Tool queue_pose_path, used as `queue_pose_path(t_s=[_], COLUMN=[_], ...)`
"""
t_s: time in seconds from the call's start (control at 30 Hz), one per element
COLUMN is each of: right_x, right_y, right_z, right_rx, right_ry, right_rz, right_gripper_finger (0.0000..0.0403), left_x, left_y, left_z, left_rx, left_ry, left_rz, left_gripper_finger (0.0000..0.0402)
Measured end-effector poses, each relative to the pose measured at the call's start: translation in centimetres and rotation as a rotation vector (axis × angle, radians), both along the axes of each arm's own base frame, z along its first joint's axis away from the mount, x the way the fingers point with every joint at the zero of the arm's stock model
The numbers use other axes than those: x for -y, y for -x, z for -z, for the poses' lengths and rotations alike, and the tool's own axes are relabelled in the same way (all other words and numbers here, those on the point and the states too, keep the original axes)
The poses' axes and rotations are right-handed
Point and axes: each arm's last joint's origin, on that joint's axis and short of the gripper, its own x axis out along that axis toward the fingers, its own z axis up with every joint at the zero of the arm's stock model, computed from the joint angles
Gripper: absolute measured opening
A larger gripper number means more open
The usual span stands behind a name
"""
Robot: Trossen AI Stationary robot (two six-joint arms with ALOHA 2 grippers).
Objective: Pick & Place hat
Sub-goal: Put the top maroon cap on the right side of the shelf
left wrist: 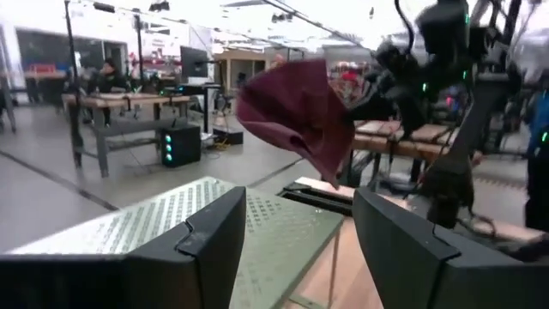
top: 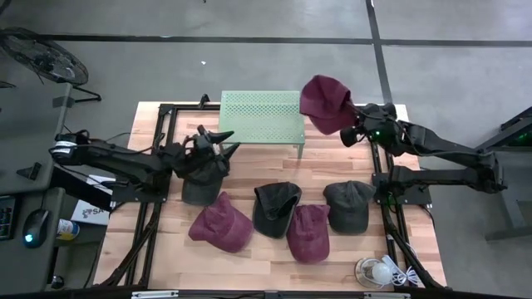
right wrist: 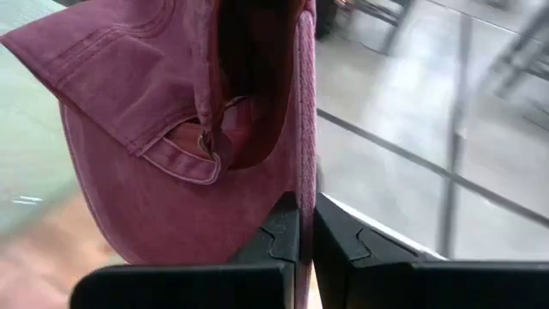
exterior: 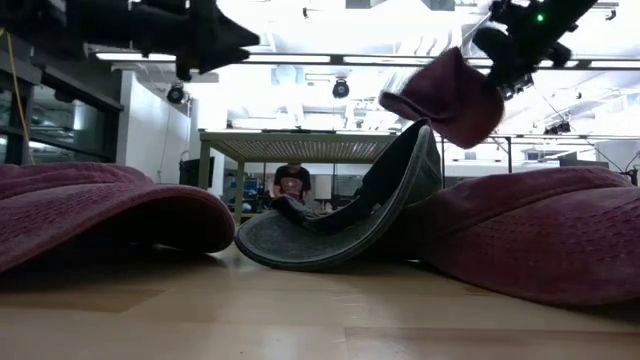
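Observation:
A maroon hat (top: 326, 103) hangs in the air just off the right end of the green perforated shelf (top: 259, 116), with my right gripper (top: 352, 126) shut on it. My left gripper (top: 223, 141) stands open above the table's left side, nothing between its fingers (left wrist: 214, 249), pointing toward the shelf. A dark grey hat (top: 199, 186) lies on the table just below it. Several more hats lie in a row nearer the front: maroon (top: 220, 223), dark (top: 276, 208), maroon (top: 308, 232), grey (top: 349, 205). My right gripper pinches a thin edge of the maroon hat (right wrist: 305, 176) between its two fingers, close to the back strap opening (right wrist: 184, 146). The fingers come from the table's right side, slanting down. The hat is lifted clear and droops beyond the fingertips, beside the shelf.
A white bulb with a cord (top: 379, 270) lies at the table's front right corner. Black frame rails (top: 158, 158) run along both sides of the table. In the low view a dark hat (exterior: 350, 220) lies tipped up on its edge, and a person (exterior: 292, 185) sits far behind.

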Motion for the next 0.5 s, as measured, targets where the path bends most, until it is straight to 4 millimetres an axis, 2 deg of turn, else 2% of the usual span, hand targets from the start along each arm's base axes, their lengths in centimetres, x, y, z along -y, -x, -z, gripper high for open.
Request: queue_pose_path(t_s=[0.33, 0.5], right_x=[-1.7, -2.5], right_y=[-2.2, -3.2], right_z=[-2.0, -2.5], right_rx=[0.138, 0.241], right_ry=[0.089, 0.033], right_rz=[-0.410, -0.688], right_gripper_finger=[0.0006, 0.0006], left_x=[0.0, 0.1], left_y=[-1.0, -1.2], left_z=[-1.9, -2.6], left_rx=[-0.140, -0.181], left_ry=[-0.230, -0.352], left_rz=[-0.037, -0.043], left_gripper_finger=[0.0213, 0.0213])
